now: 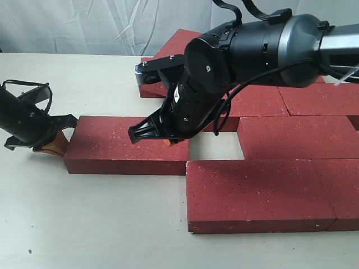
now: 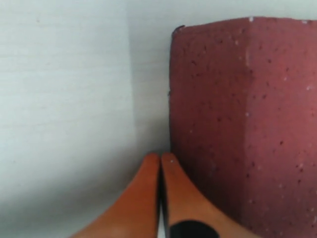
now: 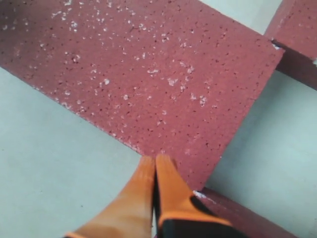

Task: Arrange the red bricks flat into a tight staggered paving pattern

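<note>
A loose red brick (image 1: pixel 126 145) lies flat on the table, left of the laid bricks. A bare gap (image 1: pixel 216 147) separates it from the middle-row brick (image 1: pixel 297 137). My left gripper (image 1: pixel 53 147) is shut and empty, its orange tips against the loose brick's left end; in the left wrist view the gripper (image 2: pixel 160 157) sits beside the brick's side face (image 2: pixel 237 124). My right gripper (image 1: pixel 167 142) is also shut and empty, over the brick's right end. In the right wrist view its tips (image 3: pixel 155 159) meet the brick's (image 3: pixel 148 69) edge near a corner.
Several red bricks lie flat in staggered rows at the right: a front row (image 1: pixel 258 193), a middle row and a back row (image 1: pixel 314 98). More bricks (image 1: pixel 179 45) lie at the back centre. The white table (image 1: pixel 84 224) stretches left and front.
</note>
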Motion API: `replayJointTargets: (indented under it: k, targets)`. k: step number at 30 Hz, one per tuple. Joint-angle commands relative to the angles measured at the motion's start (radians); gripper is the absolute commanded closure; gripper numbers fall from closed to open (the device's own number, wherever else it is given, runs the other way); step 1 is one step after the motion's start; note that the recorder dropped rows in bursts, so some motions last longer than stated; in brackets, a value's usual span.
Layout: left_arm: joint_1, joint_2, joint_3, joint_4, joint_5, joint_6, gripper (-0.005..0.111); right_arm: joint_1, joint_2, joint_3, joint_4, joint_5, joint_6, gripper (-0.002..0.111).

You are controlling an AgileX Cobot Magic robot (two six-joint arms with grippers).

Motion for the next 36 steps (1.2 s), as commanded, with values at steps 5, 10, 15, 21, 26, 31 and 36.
replayJointTargets:
  k: [5, 10, 15, 21, 26, 31, 36]
  targets:
    - [-0.001, -0.002, 0.003, 0.070, -0.079, -0.048, 0.107, -0.005, -0.006, 0.006, -0.009, -0.007, 0.008, 0.109]
    - [-0.001, -0.002, 0.003, 0.053, -0.104, -0.048, 0.107, -0.005, 0.024, 0.031, -0.005, -0.005, 0.008, 0.109]
    - [-0.001, -0.002, 0.003, 0.041, -0.109, -0.048, 0.107, -0.005, 0.073, 0.032, 0.071, -0.007, -0.001, 0.109]
    - [-0.001, -0.002, 0.003, 0.041, -0.123, -0.047, 0.107, -0.005, 0.092, 0.032, 0.088, 0.013, -0.002, 0.109]
    - [-0.001, -0.002, 0.003, 0.041, -0.155, -0.047, 0.107, -0.005, 0.097, 0.032, 0.086, 0.031, -0.024, 0.109]
    - [-0.001, -0.002, 0.003, 0.041, -0.162, -0.047, 0.107, -0.005, 0.127, 0.032, 0.062, 0.003, -0.024, 0.109]
    - [-0.001, -0.002, 0.003, 0.041, -0.162, -0.047, 0.107, -0.005, 0.145, 0.032, 0.035, -0.001, -0.024, 0.109]
